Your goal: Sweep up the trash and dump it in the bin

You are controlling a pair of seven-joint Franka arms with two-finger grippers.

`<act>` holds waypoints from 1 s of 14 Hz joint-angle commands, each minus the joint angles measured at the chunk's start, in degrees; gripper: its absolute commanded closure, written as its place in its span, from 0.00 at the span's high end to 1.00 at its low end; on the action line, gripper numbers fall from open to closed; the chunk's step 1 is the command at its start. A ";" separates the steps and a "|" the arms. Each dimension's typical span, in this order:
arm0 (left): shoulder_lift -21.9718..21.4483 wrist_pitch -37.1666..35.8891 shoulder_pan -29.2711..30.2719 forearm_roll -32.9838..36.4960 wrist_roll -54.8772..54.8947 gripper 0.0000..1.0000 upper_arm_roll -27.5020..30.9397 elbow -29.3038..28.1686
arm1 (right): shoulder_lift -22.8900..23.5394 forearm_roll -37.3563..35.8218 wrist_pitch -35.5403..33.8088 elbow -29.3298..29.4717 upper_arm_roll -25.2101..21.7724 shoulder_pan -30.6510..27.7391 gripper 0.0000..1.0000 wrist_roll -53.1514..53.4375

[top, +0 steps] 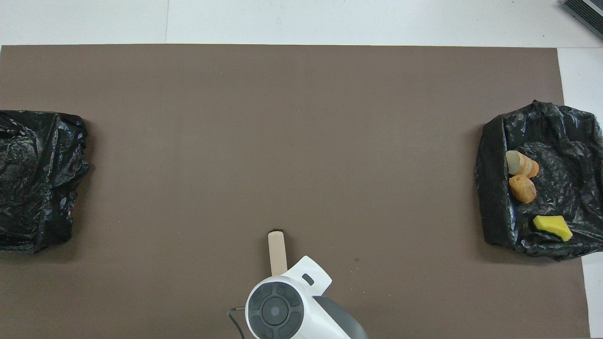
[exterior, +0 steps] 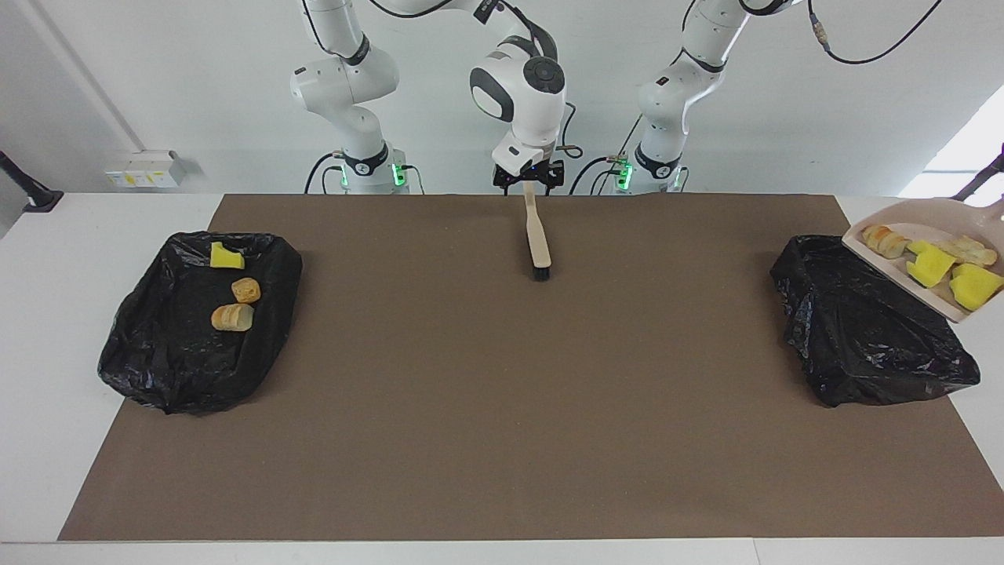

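Showing trash | yellow-green sponge chunks, golden bread pieces | in dustpan

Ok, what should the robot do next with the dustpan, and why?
Probably tilt the dustpan lip-down over the black bin. The pan hangs raised above that bin's edge with four trash pieces on it, and nothing shows in that bin yet.

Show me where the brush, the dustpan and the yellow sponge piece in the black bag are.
brush (exterior: 538,234), facing view, on its handle.
dustpan (exterior: 902,267), facing view, on its bare floor.
yellow sponge piece (exterior: 226,256), facing view, on its top.
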 commanded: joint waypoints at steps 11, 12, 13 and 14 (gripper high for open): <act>-2.47 14.82 -6.55 17.54 0.18 0.00 0.20 -8.60 | 0.27 -8.43 -13.00 17.23 0.25 -23.12 1.00 -33.57; -2.47 14.82 -6.55 17.54 0.27 0.00 0.20 -8.59 | 0.27 -8.52 -13.97 18.20 0.16 -24.70 1.00 -34.99; -2.55 14.73 -6.55 17.54 0.44 0.00 0.20 -8.59 | 0.27 -8.61 -14.85 18.90 0.16 -26.63 1.00 -36.48; -2.47 14.65 -6.55 17.54 0.44 0.00 0.20 -8.59 | 0.27 -8.96 -15.38 19.34 -0.02 -28.13 1.00 -38.67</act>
